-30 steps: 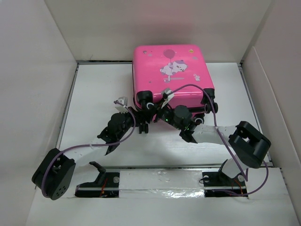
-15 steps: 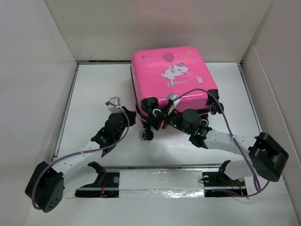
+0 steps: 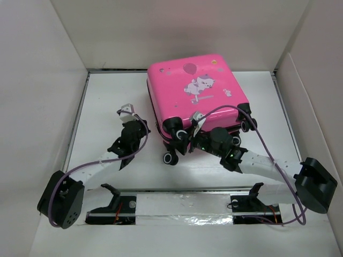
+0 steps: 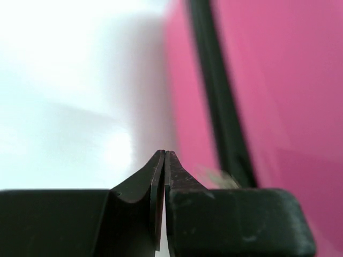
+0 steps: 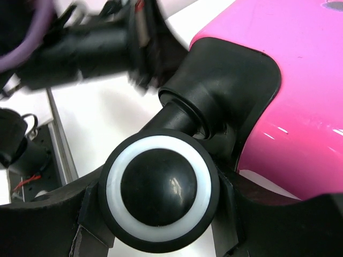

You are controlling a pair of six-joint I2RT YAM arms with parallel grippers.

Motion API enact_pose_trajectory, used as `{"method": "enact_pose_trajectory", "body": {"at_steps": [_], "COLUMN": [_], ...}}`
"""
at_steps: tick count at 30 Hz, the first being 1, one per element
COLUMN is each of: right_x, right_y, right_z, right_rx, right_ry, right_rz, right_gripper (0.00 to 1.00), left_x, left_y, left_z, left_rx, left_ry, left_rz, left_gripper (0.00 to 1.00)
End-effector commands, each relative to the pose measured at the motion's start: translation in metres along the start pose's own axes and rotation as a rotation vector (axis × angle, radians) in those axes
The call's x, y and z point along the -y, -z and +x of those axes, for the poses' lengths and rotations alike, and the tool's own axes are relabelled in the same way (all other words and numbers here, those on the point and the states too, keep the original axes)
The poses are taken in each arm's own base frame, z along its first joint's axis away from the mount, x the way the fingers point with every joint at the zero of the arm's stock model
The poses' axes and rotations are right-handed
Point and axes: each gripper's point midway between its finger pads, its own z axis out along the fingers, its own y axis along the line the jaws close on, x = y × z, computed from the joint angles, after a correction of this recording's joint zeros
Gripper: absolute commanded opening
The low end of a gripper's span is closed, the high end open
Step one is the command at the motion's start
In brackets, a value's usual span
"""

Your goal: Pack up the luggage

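The closed suitcase sits toward twelve o'clock on the table, the right end effector pinching its wheel, seemingly to shift it, while the left end effector, clamped empty, hovers at its nine o'clock side.

Seen from my overhead camera, the suitcase lies at the far middle of the table, its wheeled end turned toward the arm bases. My left gripper sits just beside the case's near left corner, with the case wall on its right. My right gripper reaches in from the right along the near end, one wheel between its fingers, touching both.
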Motion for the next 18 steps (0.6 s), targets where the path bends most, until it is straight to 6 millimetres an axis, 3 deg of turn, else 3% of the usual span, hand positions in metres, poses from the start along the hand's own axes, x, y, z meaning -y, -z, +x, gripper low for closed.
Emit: {"method": "enact_pose_trajectory", "body": {"at_steps": [1,2,3,5,6,8,11,12,13,14,15,16,17,18], "right_x": [-0.058,-0.058,-0.065,-0.07,-0.068,-0.08,-0.103,-0.113,-0.119,-0.137,-0.142,-0.145,-0.15,-0.155], "right_y": [-0.001,-0.006,-0.01,-0.018,-0.026,-0.037,-0.059,-0.064,-0.072,-0.077,-0.082,-0.085,-0.091,-0.091], "right_z": [-0.041,-0.035,-0.04,-0.041,-0.034,-0.042,-0.043,-0.045,-0.036,-0.05,-0.051,-0.047,-0.058,-0.06], "right_rx": [0.086,0.064,0.069,0.062,0.039,0.041,0.02,0.02,-0.005,0.02,0.018,-0.01,0.004,-0.001], "right_ry": [0.027,0.025,0.029,0.036,0.032,0.034,0.029,0.03,0.028,0.037,0.052,0.053,0.062,0.08], "right_rz": [-0.213,-0.221,-0.24,-0.254,-0.247,-0.282,-0.362,-0.386,-0.397,-0.423,-0.424,-0.42,-0.417,-0.416], "right_gripper": [0.0,0.0,0.0,0.0,0.0,0.0,0.0,0.0,0.0,0.05,0.15,0.28,0.5,0.58], "left_x": [-0.026,-0.026,-0.024,-0.019,-0.013,-0.008,0.007,0.015,0.015,0.017,0.021,0.023,0.027,0.031], "left_y": [-0.014,-0.014,-0.01,-0.001,0.011,0.027,0.062,0.081,0.088,0.096,0.112,0.118,0.125,0.133], "left_z": [-0.061,-0.066,-0.068,-0.073,-0.087,-0.094,-0.121,-0.139,-0.141,-0.146,-0.157,-0.161,-0.166,-0.168], "left_rx": [0.211,0.217,0.212,0.217,0.253,0.258,0.31,0.352,0.347,0.356,0.372,0.375,0.38,0.365], "left_ry": [0.081,0.102,0.117,0.163,0.201,0.237,0.299,0.331,0.332,0.341,0.355,0.358,0.359,0.351], "left_rz": [-0.169,-0.171,-0.161,-0.128,-0.092,-0.051,0.062,0.118,0.125,0.141,0.175,0.192,0.213,0.239], "left_gripper": [0.0,0.04,0.31,0.55,0.69,0.75,0.8,0.82,0.84,0.87,0.91,0.92,0.93,0.99]}}
